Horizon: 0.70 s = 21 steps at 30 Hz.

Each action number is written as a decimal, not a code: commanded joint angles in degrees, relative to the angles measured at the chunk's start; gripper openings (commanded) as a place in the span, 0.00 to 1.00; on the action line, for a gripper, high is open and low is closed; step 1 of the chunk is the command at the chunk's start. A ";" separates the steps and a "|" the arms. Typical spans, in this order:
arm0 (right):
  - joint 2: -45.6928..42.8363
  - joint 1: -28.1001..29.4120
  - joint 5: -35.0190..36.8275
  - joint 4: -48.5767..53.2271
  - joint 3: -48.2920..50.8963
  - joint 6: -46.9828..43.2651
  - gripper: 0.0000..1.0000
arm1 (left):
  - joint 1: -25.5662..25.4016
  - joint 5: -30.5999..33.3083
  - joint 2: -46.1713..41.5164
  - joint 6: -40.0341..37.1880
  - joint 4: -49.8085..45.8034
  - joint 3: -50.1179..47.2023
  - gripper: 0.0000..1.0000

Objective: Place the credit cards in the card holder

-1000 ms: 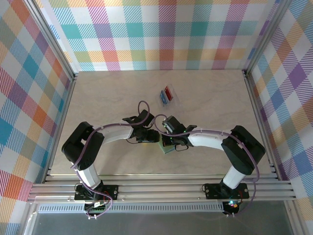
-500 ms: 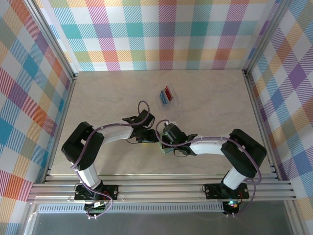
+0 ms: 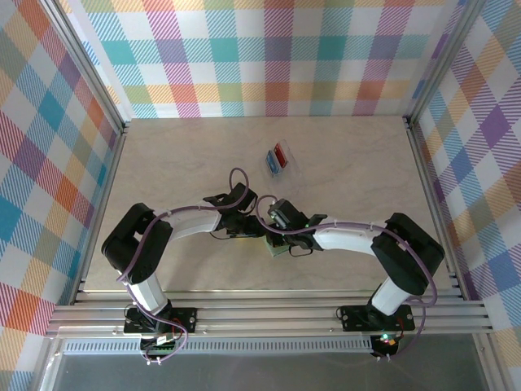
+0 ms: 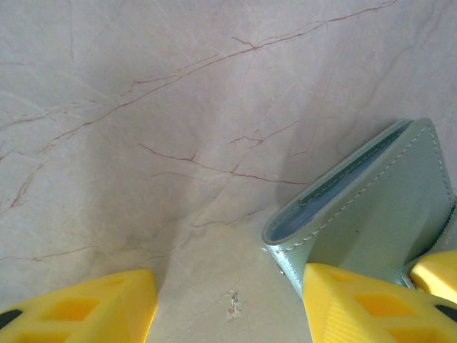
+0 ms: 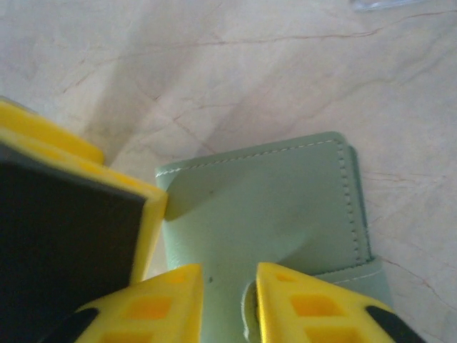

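So the right gripper (image 5: 228, 289) looks part open over the card holder (image 5: 271, 200), by its strap, with nothing pinched between its fingers. It's still opening, just above the cover. The left gripper (image 4: 223, 304) is spread wide and grasping nothing. Its right finger sits against the card holder's corner, probably to steady it. The open slit runs diagonally away from that finger, mouth facing the gap between the left fingers. The credit cards (image 3: 279, 156) sit in a clear tray (image 3: 291, 169), well beyond both grippers.
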<state>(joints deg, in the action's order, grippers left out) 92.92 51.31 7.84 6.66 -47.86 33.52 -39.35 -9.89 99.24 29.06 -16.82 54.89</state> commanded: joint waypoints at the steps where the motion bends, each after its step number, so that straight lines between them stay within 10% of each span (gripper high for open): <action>1: -0.72 0.19 -4.60 8.53 -1.87 -1.95 0.32 | -1.95 -6.28 3.74 0.12 7.24 -1.97 0.58; 21: -0.68 0.36 3.14 19.72 -9.23 -6.86 0.40 | -1.74 -6.50 3.94 0.12 7.24 -1.97 0.58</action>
<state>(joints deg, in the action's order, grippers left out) 90.00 51.22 9.26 22.76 -54.87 28.53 -39.35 -9.96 99.24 29.08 -16.62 54.85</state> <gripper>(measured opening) 0.403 0.580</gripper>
